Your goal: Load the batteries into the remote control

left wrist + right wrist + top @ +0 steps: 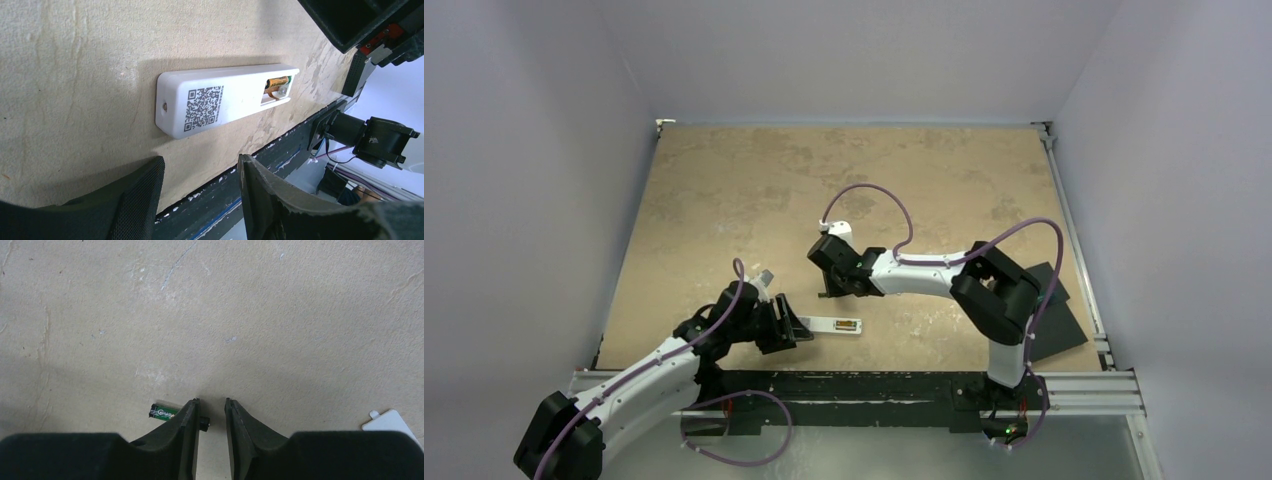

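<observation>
The remote control [829, 324] [225, 97] lies back-up near the table's front edge, its battery recess uncovered. A gold-copper battery [277, 82] [848, 324] sits in that recess. My left gripper [796, 322] [200, 165] is open just off the remote's left end, with nothing between its fingers. My right gripper [827, 292] [211, 402] points down at the table a little behind the remote. A dark, green-labelled battery [162, 412] lies flat on the table, crossing under the left finger [187, 425]. One end of it pokes into the gap, and the jaws stand apart, not clamped on it.
A white flat piece with a small tab [387, 421] lies on the table at the right gripper's right. A black flat pad [1054, 315] rests at the table's right front corner, partly under the right arm. The black front rail [854, 385] runs just below the remote.
</observation>
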